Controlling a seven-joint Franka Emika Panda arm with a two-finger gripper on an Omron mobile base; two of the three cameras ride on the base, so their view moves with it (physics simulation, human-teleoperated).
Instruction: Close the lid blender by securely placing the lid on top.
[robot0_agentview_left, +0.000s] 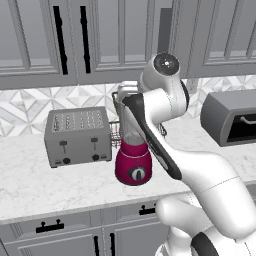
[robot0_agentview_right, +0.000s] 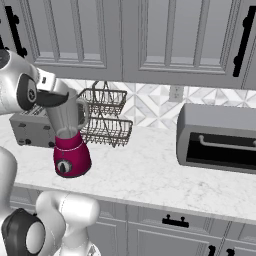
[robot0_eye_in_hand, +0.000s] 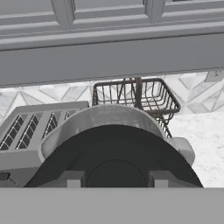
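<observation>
The blender stands on the counter, a magenta base (robot0_agentview_left: 133, 162) (robot0_agentview_right: 71, 156) with a black dial under a clear grey jar (robot0_agentview_right: 67, 119) that has a side handle. A dark round lid (robot0_agentview_right: 50, 98) (robot0_eye_in_hand: 113, 148) sits tilted at the jar's top, with the grey jar rim (robot0_eye_in_hand: 105, 114) showing just beyond it in the hand view. My gripper (robot0_eye_in_hand: 116, 179) is right above the jar, shut on the lid, one finger on each side of the lid's middle knob. In the left base view my forearm hides most of the jar.
A grey boxy toaster (robot0_agentview_left: 77, 136) (robot0_eye_in_hand: 26, 131) stands left of the blender. A two-tier wire basket (robot0_agentview_right: 105, 115) (robot0_eye_in_hand: 135, 94) is behind it by the tiled wall. A grey bread box (robot0_agentview_right: 217, 137) lies to the right. Upper cabinets (robot0_eye_in_hand: 109, 26) hang close overhead.
</observation>
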